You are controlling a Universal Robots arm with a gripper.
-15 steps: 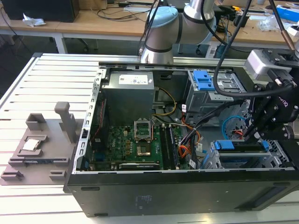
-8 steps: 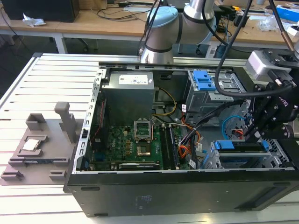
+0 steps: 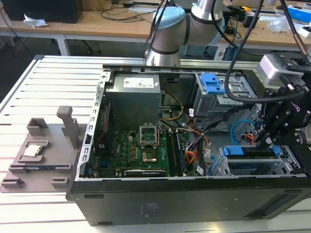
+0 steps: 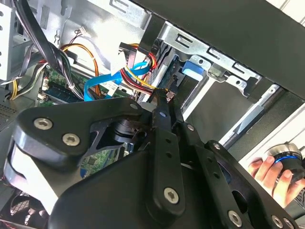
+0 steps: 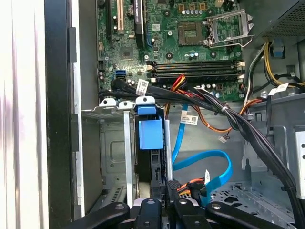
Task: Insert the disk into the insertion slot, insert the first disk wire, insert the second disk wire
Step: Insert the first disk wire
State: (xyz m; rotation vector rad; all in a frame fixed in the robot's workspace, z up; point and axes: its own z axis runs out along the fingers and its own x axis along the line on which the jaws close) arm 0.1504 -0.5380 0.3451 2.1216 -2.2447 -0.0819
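Observation:
The disk (image 3: 250,154) sits inside the insertion slot (image 3: 232,170), a silver perforated cage at the case's corner on the exterior view's right. Its blue carrier tab faces out in both wrist views: disk (image 5: 150,134), disk (image 4: 193,71), framed by the slot's metal rails (image 5: 112,152). My gripper (image 3: 262,140) hangs just behind the disk's rear end. In the second wrist view the gripper (image 4: 164,98) is shut on a small dark plug of the first disk wire (image 4: 139,78), whose red strands trail back. In the first wrist view the gripper (image 5: 169,185) stands right at the disk's back edge.
A light blue looped cable (image 5: 205,167) and a thick black cable bundle (image 5: 238,124) lie close to the fingers. The grey bay with the blue latch (image 3: 214,85) stands behind. The motherboard (image 3: 141,150) covers part of the case floor. A person's hand (image 4: 269,171) rests on a knob outside the case.

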